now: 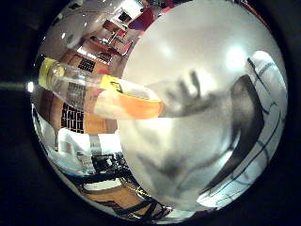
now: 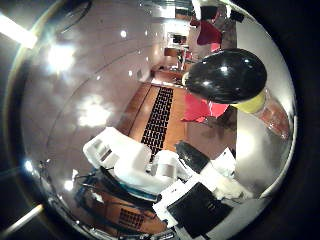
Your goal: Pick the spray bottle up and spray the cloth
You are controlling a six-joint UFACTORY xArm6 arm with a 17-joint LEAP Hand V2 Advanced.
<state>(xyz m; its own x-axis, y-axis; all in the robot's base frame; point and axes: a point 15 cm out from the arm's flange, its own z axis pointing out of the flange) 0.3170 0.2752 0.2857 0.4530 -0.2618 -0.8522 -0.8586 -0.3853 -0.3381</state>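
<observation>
The robot hand [image 2: 165,175] is showing white and black finger parts curling in beside the palm, and one black fingertip [image 2: 227,75] is sitting against the yellow top of the bottle [image 1: 101,94]. The bottle is lying close across the palm, its clear body and orange label filling much of the little-finger-side view, so the fingers seem to be closing round it, though how firmly I cannot tell. Just beyond the bottle the pale desk [image 1: 207,52] is spreading out, with shadows falling on it. A white cloth with dark lines is showing at the right edge of the little-finger-side view. Judging from this, the smooth, round bottle could be rolling or slipping if the hold is loose, and with the cloth at the edge of the view the spray could be missing it altogether.
</observation>
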